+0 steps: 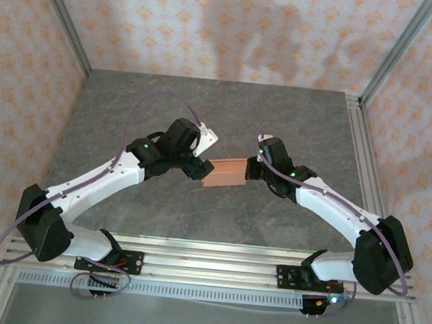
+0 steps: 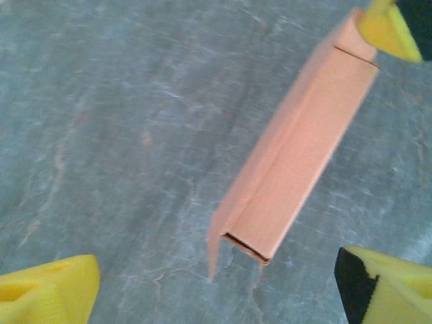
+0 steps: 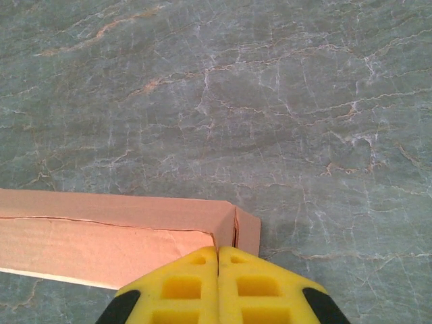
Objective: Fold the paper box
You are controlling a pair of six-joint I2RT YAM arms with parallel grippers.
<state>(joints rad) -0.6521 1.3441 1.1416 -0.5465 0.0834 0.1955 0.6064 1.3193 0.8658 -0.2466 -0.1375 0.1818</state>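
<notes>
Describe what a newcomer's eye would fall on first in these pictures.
The salmon-orange paper box stands out against the grey marbled table, near its middle. The right gripper is shut on one end of it; the left gripper is open at the other end, its yellow fingers wide apart.

The paper box is showing salmon-orange. The table is wearing grey-green with pale marble veins. The walls are carrying small orange flowers on cream. The right gripper is showing yellow pads.
</notes>
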